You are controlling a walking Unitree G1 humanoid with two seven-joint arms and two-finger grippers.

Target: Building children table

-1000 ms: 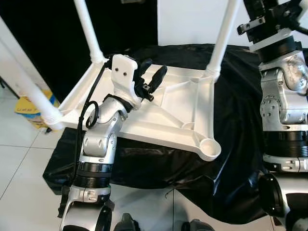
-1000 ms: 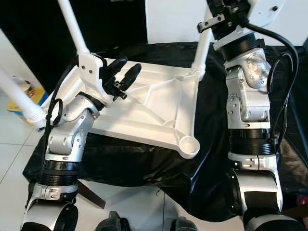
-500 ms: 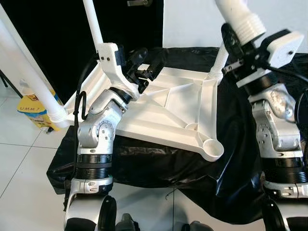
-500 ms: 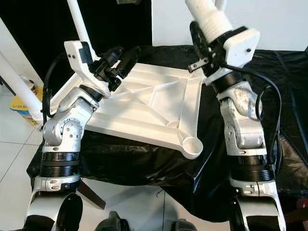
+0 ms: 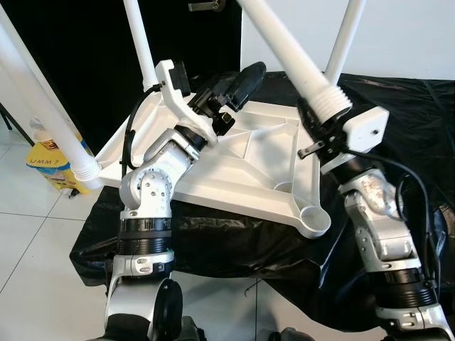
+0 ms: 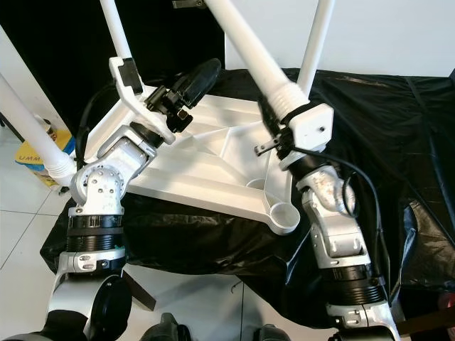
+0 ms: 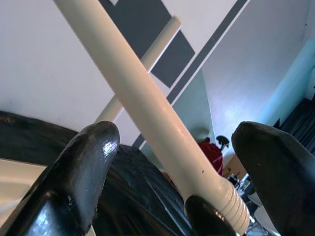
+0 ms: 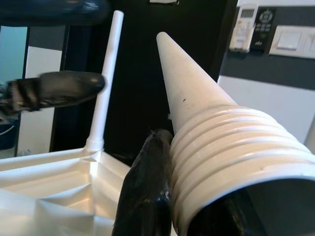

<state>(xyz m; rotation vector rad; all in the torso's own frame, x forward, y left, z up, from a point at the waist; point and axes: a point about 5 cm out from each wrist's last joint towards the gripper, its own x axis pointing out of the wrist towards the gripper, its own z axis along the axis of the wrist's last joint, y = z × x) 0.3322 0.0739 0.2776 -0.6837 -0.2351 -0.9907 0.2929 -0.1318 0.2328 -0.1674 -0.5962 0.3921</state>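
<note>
White tabletop lying upside down on a surface draped in black cloth, ribbed underside up. Three white legs already standing in corner sockets: far left, far right, near left. Near right corner socket open and bare.

Right tool clamped on the threaded end of a fourth white leg, held tilted, the shaft slanting up and away to the left, the ribbed end well above the tabletop and well away from the open socket, not touching it. One black finger pressed against the ribs in the right wrist view.

Left tool raised over the far left part of the tabletop, fingers spread apart and holding nothing, the tilted leg crossing beyond the gap.

Light tiled floor around the surface, yellow package on it at the left, black backdrop and white wall behind.
</note>
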